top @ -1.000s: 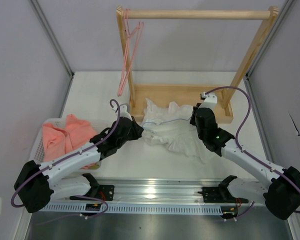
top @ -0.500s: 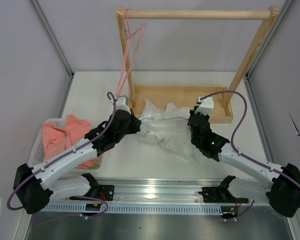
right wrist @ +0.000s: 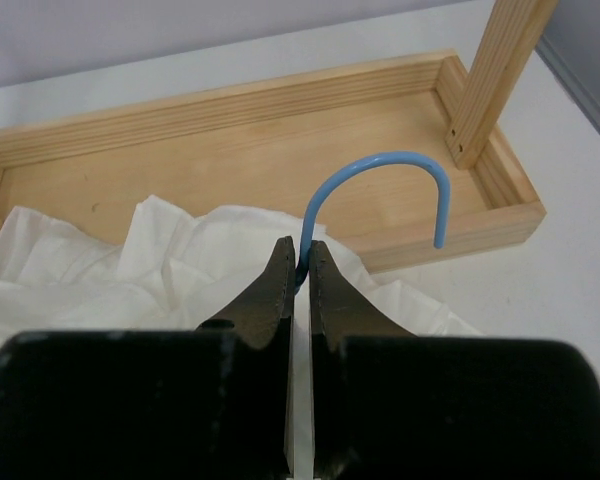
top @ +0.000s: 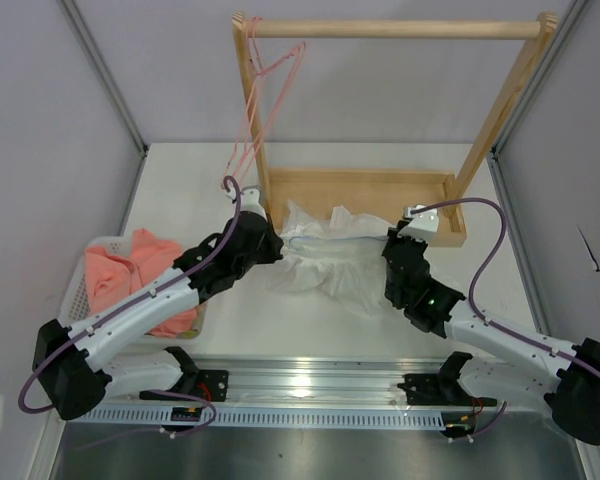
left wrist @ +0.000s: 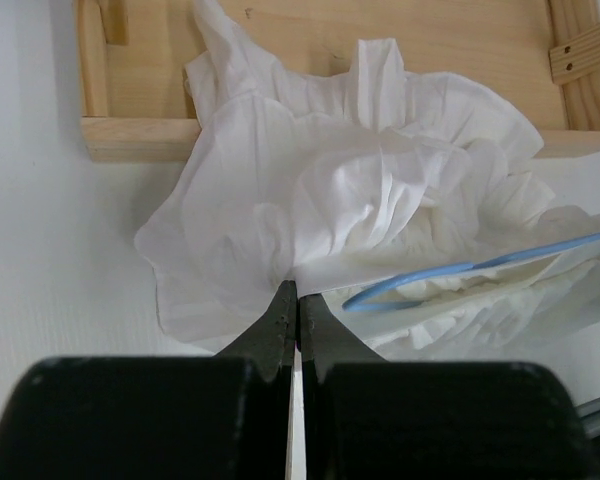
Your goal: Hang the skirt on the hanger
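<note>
White crinkled fabric skirt (top: 325, 262) lies mid-table, its far edge on the pale wooden rack base (top: 380, 185); hanging looks part done.
The thin light-blue wire hanger (right wrist: 380, 160) lies among the folds. The right gripper (right wrist: 302, 258) is pinched tight on its neck and the left gripper (left wrist: 297, 292) is closed on the skirt's left edge. Folds hide whether the wire shoulders sit inside.

White desk (top: 310, 325) carries a wooden rack base (top: 370, 185) just beyond both claws, and a white basket (top: 108, 241) well off to the left of the left claw (top: 277, 250). The skirt (top: 330, 268) lies crumpled between the left claw and the right claw (top: 392, 245), near part on the desk, far edge draped over the rack base's front rail, touching the left claw's tips.
</note>
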